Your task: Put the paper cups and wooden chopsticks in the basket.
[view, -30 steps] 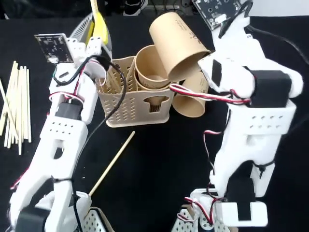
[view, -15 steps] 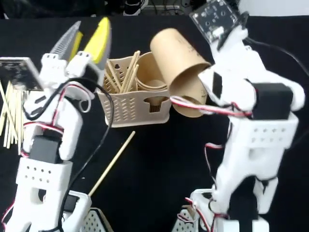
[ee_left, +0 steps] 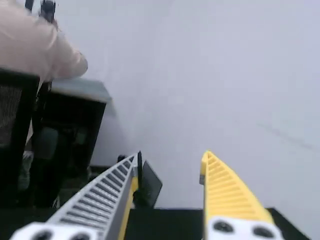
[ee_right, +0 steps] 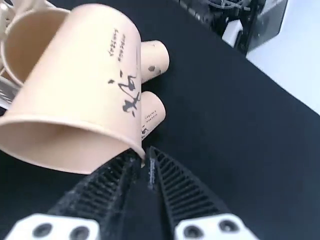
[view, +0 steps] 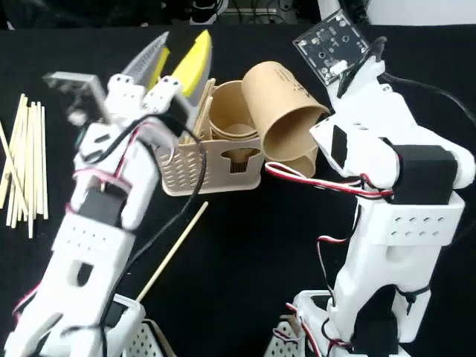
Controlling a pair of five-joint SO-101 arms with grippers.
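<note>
We are looking down on a black surface (view: 253, 245), and the beige basket (view: 216, 160) is sitting in the upper middle of the high view. It is plastic, with slotted walls and a cut-out in its near wall. Its left part is holding several pale wooden chopsticks (view: 199, 111), which are leaning on end. Its right part is holding nested cups (view: 230, 111) with their mouths facing up.

The left end effector (view: 175, 61) is hanging above the basket's left end. Its grey and yellow fingers are standing apart, and nothing is lying between them.

The right end effector (ee_right: 146, 156) is clamping its black ribbed fingers together on the rim of a paper cup (ee_right: 85, 105). This cup is plain tan with dark markings on its side. In the high view it is tilting steeply just right of the nested cups, over the basket's right end, with its mouth facing the lower right. We cannot tell whether it is touching them.

Under it another cup (view: 301, 160) is lying on its side on the surface, just beside the basket's right wall. In the right wrist view we are seeing two cups lying there.

At the left edge of the high view a loose bundle of chopsticks (view: 26, 163) is lying on the surface, well apart from the basket. A single chopstick (view: 171, 253) is lying slantwise below the basket, toward the lower left.
</note>
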